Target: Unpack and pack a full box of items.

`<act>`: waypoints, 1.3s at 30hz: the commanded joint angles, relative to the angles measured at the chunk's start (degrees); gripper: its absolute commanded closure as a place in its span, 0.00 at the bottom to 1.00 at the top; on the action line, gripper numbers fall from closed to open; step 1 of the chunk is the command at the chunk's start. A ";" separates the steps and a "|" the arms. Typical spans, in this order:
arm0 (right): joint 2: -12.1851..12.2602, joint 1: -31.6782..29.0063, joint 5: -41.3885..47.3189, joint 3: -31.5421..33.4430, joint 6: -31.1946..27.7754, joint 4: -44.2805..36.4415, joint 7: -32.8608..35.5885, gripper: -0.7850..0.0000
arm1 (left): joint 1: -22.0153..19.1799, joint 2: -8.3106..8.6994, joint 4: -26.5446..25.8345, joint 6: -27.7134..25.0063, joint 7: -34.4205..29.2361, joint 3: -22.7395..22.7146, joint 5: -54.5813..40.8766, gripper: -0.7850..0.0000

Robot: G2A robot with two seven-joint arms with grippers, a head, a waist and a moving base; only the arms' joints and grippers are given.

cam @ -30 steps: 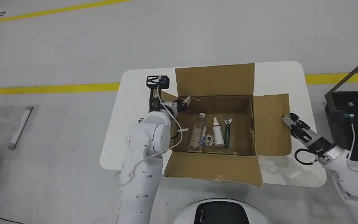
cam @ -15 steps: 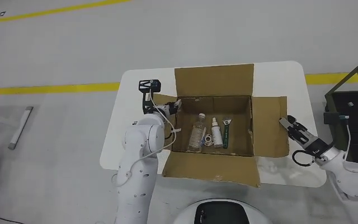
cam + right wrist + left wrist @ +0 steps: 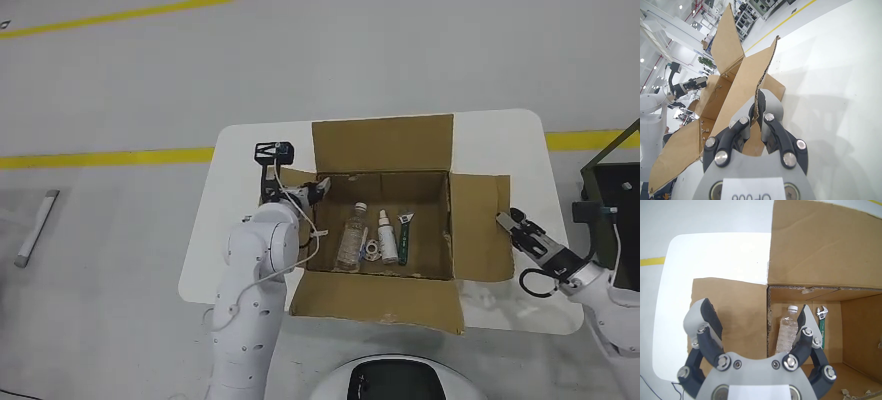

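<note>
An open cardboard box (image 3: 430,262) stands on the white table (image 3: 235,160) with its flaps spread. Inside lie a clear plastic bottle (image 3: 351,235), a small white bottle (image 3: 388,237) and a green-handled wrench (image 3: 404,238). My left gripper (image 3: 320,188) hangs open over the box's left wall, one finger above the left flap (image 3: 728,313), the other above the clear plastic bottle (image 3: 787,332), with the wrench (image 3: 821,325) beyond it. My right gripper (image 3: 513,224) is shut on the outer edge of the right flap (image 3: 745,83), which is tilted down.
A small round part (image 3: 372,250) lies between the two bottles. The far flap (image 3: 385,142) stands up behind the box and the near flap (image 3: 380,298) lies flat toward me. A dark green unit (image 3: 612,195) stands off the table's right side.
My right gripper has moved toward the box, bringing the right flap's edge inward and slightly down. The left arm has shifted slightly to the left, with its gripper still open.
</note>
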 commanded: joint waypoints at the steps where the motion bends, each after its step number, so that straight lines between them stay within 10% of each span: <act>1: -0.01 -0.03 0.12 0.11 0.12 -0.35 -0.16 0.82 | 0.01 -0.15 -2.21 -1.31 0.32 1.51 -1.57 0.00; 10: 0.21 -1.65 -1.68 2.92 -0.04 -4.26 -1.45 0.57 | 0.08 -1.00 -6.39 -5.73 -2.78 10.48 -7.52 0.00; 18: 0.33 -4.06 -3.71 5.68 0.12 -7.67 -2.69 0.44 | -2.08 -1.69 0.58 -8.51 -7.11 19.57 -2.29 0.00; 25: 0.36 -5.92 -3.95 7.12 -0.56 -9.12 -2.74 0.63 | -3.92 -2.09 7.45 -5.61 -11.35 21.61 5.06 0.00; 39: 0.30 -6.35 -3.67 7.45 -1.35 -9.57 -2.76 0.56 | -4.22 -2.16 8.27 -5.57 -11.70 21.76 5.56 0.00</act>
